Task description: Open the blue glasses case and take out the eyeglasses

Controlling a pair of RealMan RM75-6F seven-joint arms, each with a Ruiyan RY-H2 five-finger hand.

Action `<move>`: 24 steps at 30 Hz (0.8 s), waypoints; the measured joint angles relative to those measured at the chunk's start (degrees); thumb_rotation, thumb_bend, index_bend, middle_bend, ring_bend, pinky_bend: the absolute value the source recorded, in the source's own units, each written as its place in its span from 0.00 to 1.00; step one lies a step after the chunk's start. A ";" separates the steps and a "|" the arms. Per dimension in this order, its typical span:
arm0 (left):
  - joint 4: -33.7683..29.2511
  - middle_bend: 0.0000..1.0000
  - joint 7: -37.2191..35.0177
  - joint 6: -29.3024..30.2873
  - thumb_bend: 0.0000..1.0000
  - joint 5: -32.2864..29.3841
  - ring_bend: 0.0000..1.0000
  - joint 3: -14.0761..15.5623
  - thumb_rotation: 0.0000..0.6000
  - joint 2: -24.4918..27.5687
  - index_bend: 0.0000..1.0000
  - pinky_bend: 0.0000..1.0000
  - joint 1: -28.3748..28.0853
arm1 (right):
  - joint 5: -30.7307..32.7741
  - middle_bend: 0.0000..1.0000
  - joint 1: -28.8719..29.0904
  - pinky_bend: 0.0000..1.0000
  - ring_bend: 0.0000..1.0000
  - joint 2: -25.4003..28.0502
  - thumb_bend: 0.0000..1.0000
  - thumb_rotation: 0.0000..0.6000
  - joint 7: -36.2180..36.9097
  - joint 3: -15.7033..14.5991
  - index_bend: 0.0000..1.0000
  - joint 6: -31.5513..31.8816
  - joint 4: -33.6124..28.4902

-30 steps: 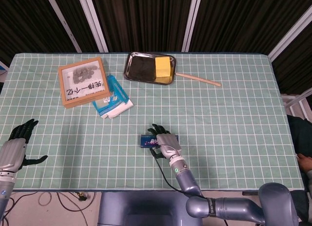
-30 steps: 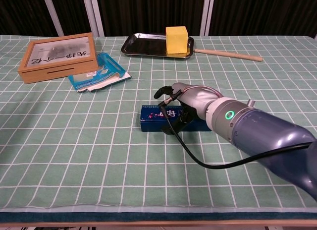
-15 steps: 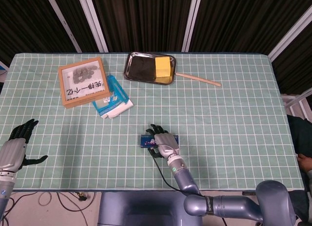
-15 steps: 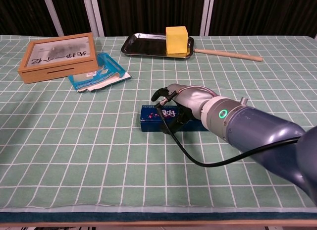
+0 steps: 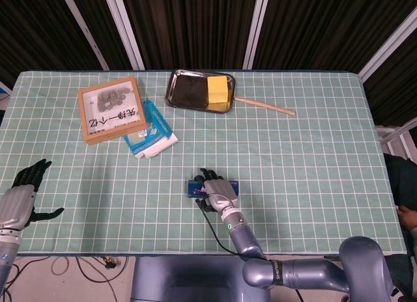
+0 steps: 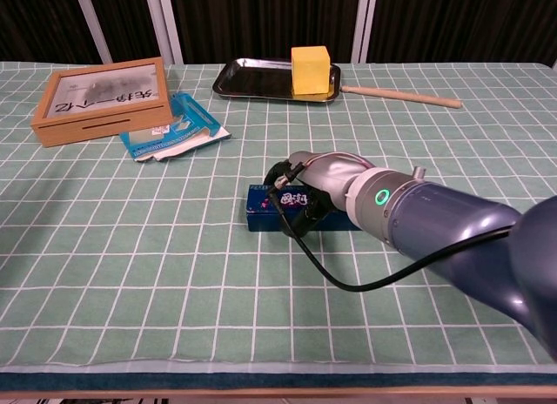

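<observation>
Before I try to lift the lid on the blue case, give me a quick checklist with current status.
1. Right hand on the blue glasses case: ok, it rests over the case's right part.
2. Firm hold on the lid edge: cannot tell, the fingers hide it.
3. Case lid shut: ok, no gap shows.
4. Case flat on the table: ok.
5. Left hand free to steady the case: ok, open, but far off at the table's left edge.
6. Black cable clear of the case: not ok, it trails across the front.

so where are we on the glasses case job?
Done: the right hand has reached the blue glasses case and rests on top of it. In hand: fingers curl over its far edge, lid apparently closed. Left: opening it and lifting out the eyeglasses, none visible. The left hand sits idle, fingers spread, at the table's near-left edge.
</observation>
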 measured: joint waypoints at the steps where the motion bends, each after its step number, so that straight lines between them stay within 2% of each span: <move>1: 0.00 0.00 -0.01 0.00 0.00 0.00 0.00 0.00 1.00 0.01 0.00 0.00 0.00 | 0.04 0.00 0.05 0.20 0.00 -0.01 0.59 1.00 0.04 -0.05 0.21 0.03 0.03; 16: 0.03 0.00 -0.09 -0.03 0.00 0.05 0.00 0.03 1.00 0.02 0.00 0.00 -0.03 | 0.53 0.00 0.35 0.20 0.00 -0.06 0.65 1.00 0.90 -0.71 0.22 0.37 0.26; 24: 0.03 0.00 -0.08 -0.02 0.00 0.05 0.00 0.03 1.00 0.03 0.00 0.00 -0.03 | 0.55 0.00 0.56 0.20 0.00 -0.10 0.75 1.00 1.19 -0.87 0.23 0.47 0.17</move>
